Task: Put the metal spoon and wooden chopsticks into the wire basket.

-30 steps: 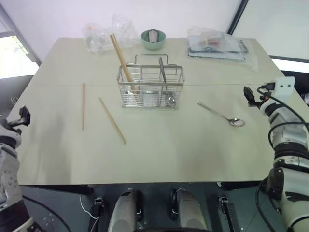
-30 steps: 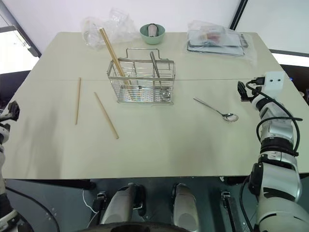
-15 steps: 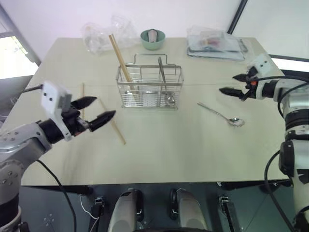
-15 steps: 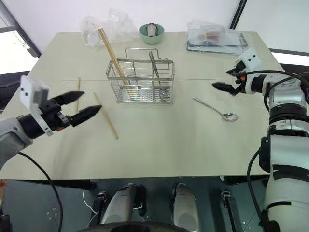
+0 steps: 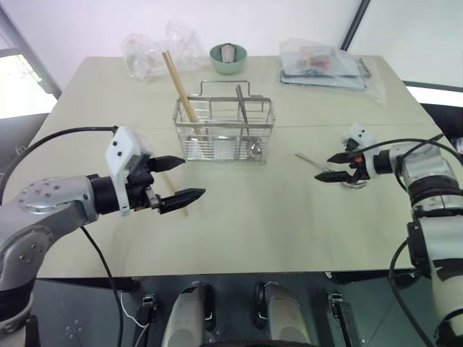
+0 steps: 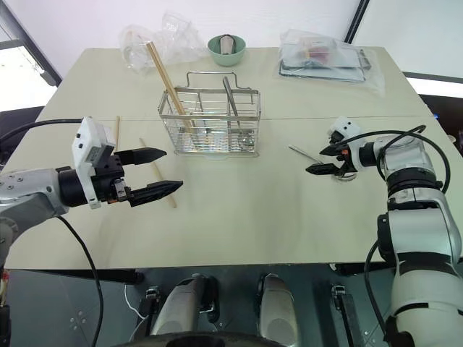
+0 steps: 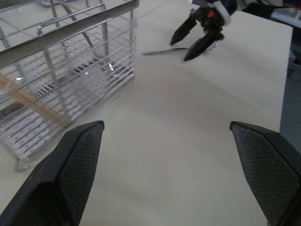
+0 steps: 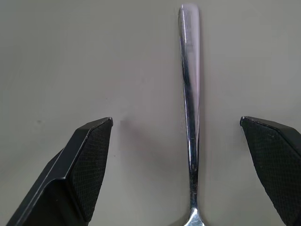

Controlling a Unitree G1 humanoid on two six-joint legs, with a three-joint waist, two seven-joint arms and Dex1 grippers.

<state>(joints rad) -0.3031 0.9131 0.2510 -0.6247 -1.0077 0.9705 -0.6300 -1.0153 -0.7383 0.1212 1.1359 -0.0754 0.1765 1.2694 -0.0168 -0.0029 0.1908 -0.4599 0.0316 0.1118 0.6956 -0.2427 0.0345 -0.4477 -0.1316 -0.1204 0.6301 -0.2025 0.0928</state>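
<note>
The metal spoon (image 8: 190,117), slim and shiny, is laid flat on the worktop (image 5: 289,217) to the right of the wire basket (image 5: 224,134). It is framed by the spread, empty fingers of the right gripper (image 5: 329,167), which is held low over its handle. Two wooden chopsticks are seen leaning in the basket. The left gripper (image 5: 181,178) is held released and empty above another chopstick (image 6: 171,199) on the worktop, most of which is hidden by it. A fourth chopstick (image 6: 116,129) is partly covered by the left wrist.

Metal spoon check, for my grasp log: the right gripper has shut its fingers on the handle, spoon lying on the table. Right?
Not quite. The right gripper is open, its fingers either side of the metal spoon, which lies on the table, as the right wrist view shows.
</note>
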